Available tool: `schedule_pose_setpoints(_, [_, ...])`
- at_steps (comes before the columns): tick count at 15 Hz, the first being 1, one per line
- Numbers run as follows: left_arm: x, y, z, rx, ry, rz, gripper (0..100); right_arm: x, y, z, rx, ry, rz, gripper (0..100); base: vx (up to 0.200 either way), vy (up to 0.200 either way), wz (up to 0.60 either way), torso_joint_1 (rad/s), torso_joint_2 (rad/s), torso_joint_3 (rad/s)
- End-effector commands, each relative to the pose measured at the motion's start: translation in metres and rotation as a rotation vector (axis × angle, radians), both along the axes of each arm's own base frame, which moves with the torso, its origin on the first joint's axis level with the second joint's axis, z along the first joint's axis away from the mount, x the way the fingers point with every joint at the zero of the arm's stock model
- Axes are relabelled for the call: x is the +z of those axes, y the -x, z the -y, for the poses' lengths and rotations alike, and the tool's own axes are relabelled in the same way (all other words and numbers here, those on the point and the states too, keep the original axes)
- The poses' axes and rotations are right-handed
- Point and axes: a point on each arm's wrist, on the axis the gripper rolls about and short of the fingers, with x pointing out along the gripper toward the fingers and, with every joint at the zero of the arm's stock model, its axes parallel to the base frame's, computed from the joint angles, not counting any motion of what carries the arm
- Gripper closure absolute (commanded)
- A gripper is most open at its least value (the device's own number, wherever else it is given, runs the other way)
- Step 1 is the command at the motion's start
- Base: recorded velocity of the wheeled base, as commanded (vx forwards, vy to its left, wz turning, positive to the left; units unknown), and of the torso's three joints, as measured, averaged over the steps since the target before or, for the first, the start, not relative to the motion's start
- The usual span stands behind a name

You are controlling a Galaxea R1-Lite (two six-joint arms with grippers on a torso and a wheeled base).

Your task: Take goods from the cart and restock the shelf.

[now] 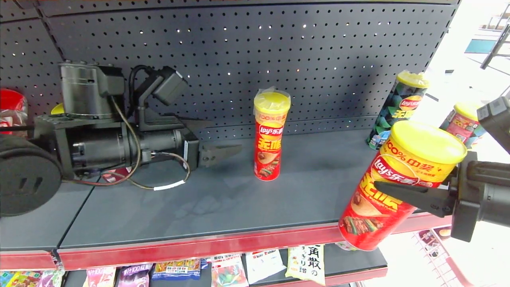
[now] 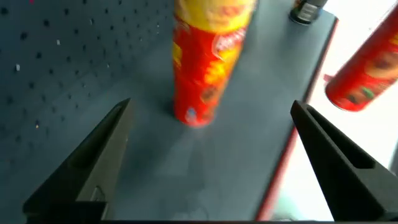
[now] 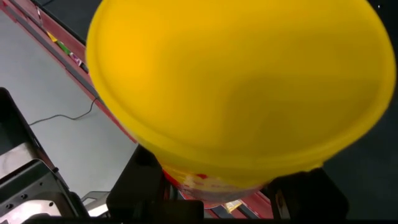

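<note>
I count at least five chip cans in the head view. One red can (image 1: pixel 271 135) stands upright mid-shelf. A dark-patterned can (image 1: pixel 400 109) stands at the shelf's right end by the pegboard (image 1: pixel 279 52), and another can (image 1: pixel 462 117) is partly hidden just beyond it. The fourth, a red yellow-lidded can (image 1: pixel 368 227), is clamped tilted in my right claw (image 1: pixel 398 187), off the right front corner of the shelf (image 1: pixel 239 207) and not resting on it. My left claw (image 1: pixel 221 153) lies low over the shelf left of the standing red can and grips nothing. The head view leaves its spread unclear, but my left wrist view has the left claw (image 2: pixel 211 106) gaping wide with that can (image 2: pixel 208 62) ahead of it. It also catches the held can (image 2: pixel 364 71) out past the shelf's red lip. My right wrist view gives the yellow lid (image 3: pixel 242 81) from above, with dark fingers (image 3: pixel 143 180) pressed on the can beneath. On the lower shelf is one row of snack packets (image 1: pixel 263 265), too cut off to count.
</note>
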Motion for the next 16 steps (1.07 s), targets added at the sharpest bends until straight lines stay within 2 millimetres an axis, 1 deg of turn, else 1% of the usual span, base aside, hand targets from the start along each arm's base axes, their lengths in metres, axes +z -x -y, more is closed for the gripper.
schedule_pose_setpoints(1, [-0.011, -0.022, 0.011, -0.013, -0.008, -0.021, 0, 0.001, 0.003, 0.001, -0.002, -0.003, 0.008, 100, 0.000, 0.000, 0.00, 0.000, 0.00, 0.000])
schedule_pose_setpoints(2, [-0.009, -0.028, 0.014, -0.025, -0.001, -0.014, 0, 0.001, 0.003, 0.002, -0.003, -0.002, 0.008, 100, 0.000, 0.000, 0.00, 0.000, 0.00, 0.000])
schedule_pose_setpoints(6, [-0.009, -0.036, 0.023, -0.051, 0.005, -0.006, 0, -0.001, 0.005, 0.002, -0.003, 0.000, 0.004, 100, 0.000, 0.000, 0.00, 0.000, 0.00, 0.000])
schedule_pose_setpoints(9, [-0.007, -0.049, 0.030, -0.053, 0.011, 0.011, 0, -0.001, 0.005, 0.002, -0.003, 0.000, 0.004, 100, 0.000, 0.000, 0.00, 0.000, 0.00, 0.000])
schedule_pose_setpoints(11, [-0.006, -0.056, 0.040, -0.068, 0.016, 0.022, 0, -0.001, 0.005, 0.002, -0.003, 0.000, 0.004, 100, 0.000, 0.000, 0.00, 0.000, 0.00, 0.000])
schedule_pose_setpoints(13, [-0.010, -0.056, 0.050, -0.094, 0.013, 0.014, 0, -0.001, 0.004, 0.002, -0.003, -0.001, 0.002, 100, 0.000, 0.000, 0.00, 0.000, 0.00, 0.000])
schedule_pose_setpoints(16, [-0.015, -0.061, 0.059, -0.108, 0.011, 0.009, 0, -0.001, 0.004, 0.002, -0.003, -0.001, 0.002, 100, 0.000, 0.000, 0.00, 0.000, 0.00, 0.000])
